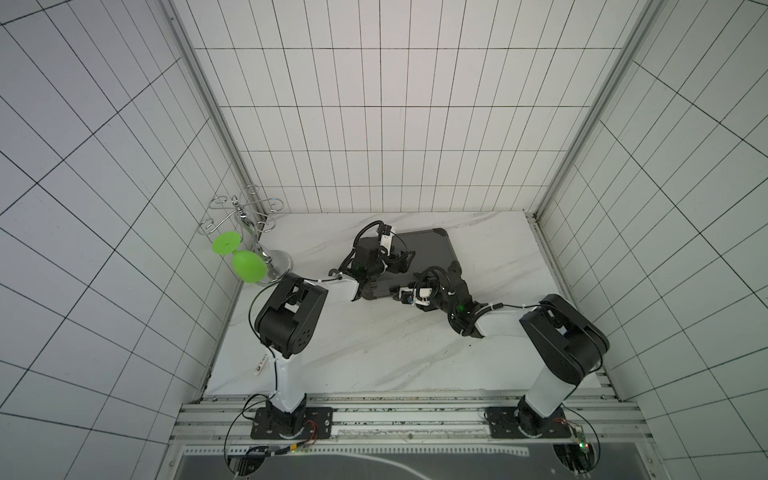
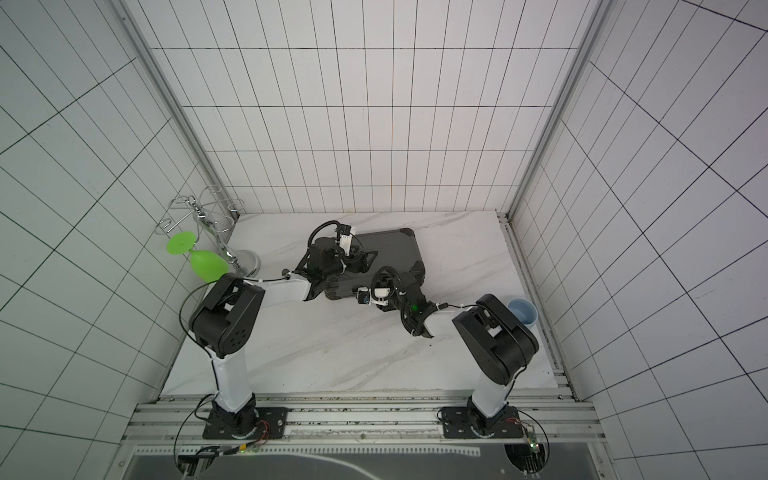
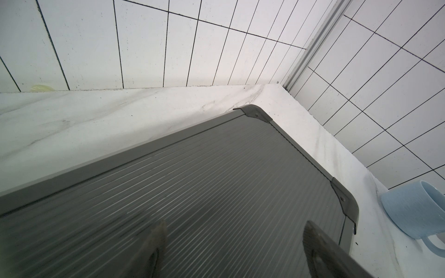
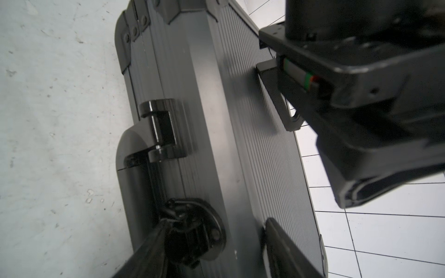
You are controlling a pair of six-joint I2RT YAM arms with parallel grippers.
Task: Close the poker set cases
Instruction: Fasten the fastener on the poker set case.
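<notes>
The right gripper (image 4: 218,225) has its fingers spread and straddles the upper front edge of the dark grey ribbed briefcase-style poker set case (image 4: 216,120). One of its fingers (image 4: 147,252) reaches the round black latch (image 4: 195,228) on the case's handle face, and the other lies over the ribbed lid. I cannot tell whether either one bears down.

The left gripper (image 3: 236,226) also has its jaws apart with nothing between them. Its tips sit on or just above the lid, about midway along the case's length.

The case lies flat on the white marble tabletop (image 4: 60,120) with the lid down on the base. The seam looks tight in the right wrist view. In both top views its long axis runs crosswise between the two arms, slightly skewed, with the handle face turned towards the arm bases.

The coming move turns on one relation. The latch sits on that handle face, behind the black handle's grip, right at the right gripper's tip, so the right arm is the nearer one. It probably calls for a short push in towards the face while the left gripper steadies the lid. Whether the latch is already snapped home is unclear.

A pale blue ceramic mug (image 3: 414,209) stands near the case's right-arm end. A green plastic wine glass (image 1: 248,268) hangs from a chrome wire rack (image 1: 279,262) well off the opposite end.
</notes>
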